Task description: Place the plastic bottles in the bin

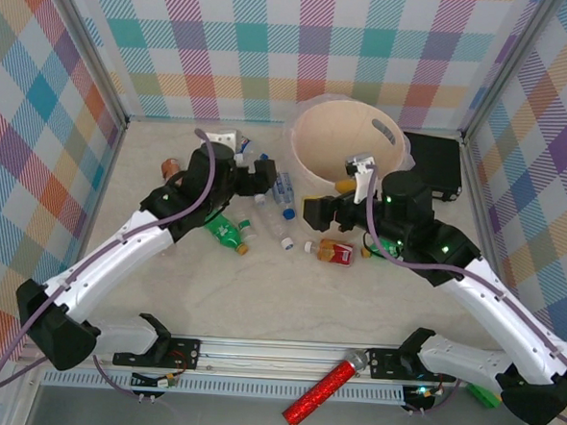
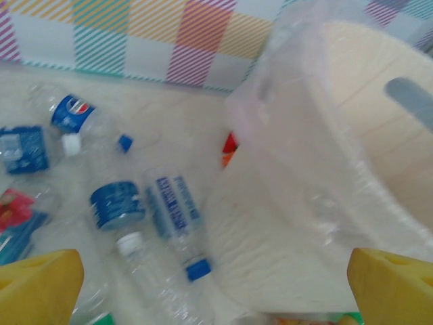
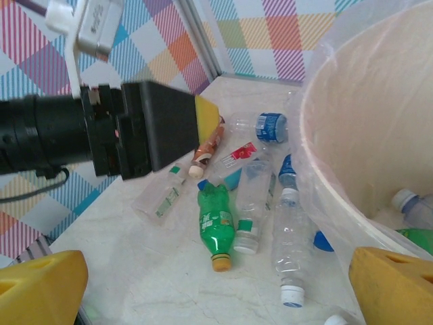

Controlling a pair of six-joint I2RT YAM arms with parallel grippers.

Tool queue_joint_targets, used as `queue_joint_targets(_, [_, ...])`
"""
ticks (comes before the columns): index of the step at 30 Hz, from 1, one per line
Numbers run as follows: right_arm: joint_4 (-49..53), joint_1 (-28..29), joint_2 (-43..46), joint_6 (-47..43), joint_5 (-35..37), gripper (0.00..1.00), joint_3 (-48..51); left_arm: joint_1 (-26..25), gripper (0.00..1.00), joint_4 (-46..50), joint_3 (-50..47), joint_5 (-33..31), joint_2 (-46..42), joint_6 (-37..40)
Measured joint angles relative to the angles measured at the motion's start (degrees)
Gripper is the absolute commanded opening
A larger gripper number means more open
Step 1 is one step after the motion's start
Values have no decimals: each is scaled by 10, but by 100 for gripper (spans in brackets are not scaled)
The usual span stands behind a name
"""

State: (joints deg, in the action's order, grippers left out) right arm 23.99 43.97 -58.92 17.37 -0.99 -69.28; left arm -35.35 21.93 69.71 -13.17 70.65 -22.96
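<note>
The job is started but far from finished. Inside the bin (image 3: 352, 135), the right wrist view shows a clear bottle with a pale cap (image 3: 409, 203) and a patch of green beside it at the frame's edge, so at least one or two look to be in. Most of the plastic bottles lie loose on the bench (image 1: 288, 299), clustered in front and to the left of the bin: a green bottle (image 3: 215, 227), a clear bottle with a white cap (image 3: 291, 247), a red-labelled bottle (image 1: 334, 252), and several blue-labelled bottles (image 2: 172, 206) near the bin's wall. By my reckoning the larger part of the work is left.

The left tool (image 2: 216, 298) stands wide with nothing between its yellow pads, hovering over the blue-labelled bottles beside the bin. The right tool (image 3: 216, 291) is equally wide and empty, high by the bin's rim.

The bin's floor is mostly out of sight; from above, the right arm covers part of it, and the clear liner (image 3: 318, 61) clouds the wall, so I cannot count what is inside. The arms also cover some bottles on the bench. The left wrist view is soft, and a red-orange scrap (image 2: 230, 150) at the bin's foot cannot be identified
</note>
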Motion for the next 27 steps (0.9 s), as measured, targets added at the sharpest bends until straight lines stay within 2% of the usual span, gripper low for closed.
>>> queue_joint_targets(4, [-10, 0, -28, 0, -22, 99, -15, 33, 99, 25, -47, -10, -29, -14])
queue_joint_targets(11, [-10, 0, -26, 2, -41, 99, -15, 138, 99, 95, -85, 0, -33, -37])
queue_joint_targets(19, [-11, 0, -1, 2, -45, 99, -15, 260, 100, 145, -158, 37, -35, -71])
queue_joint_targets(27, [-12, 0, 8, 2, -49, 99, -5, 356, 99, 153, -174, 71, -21, -95])
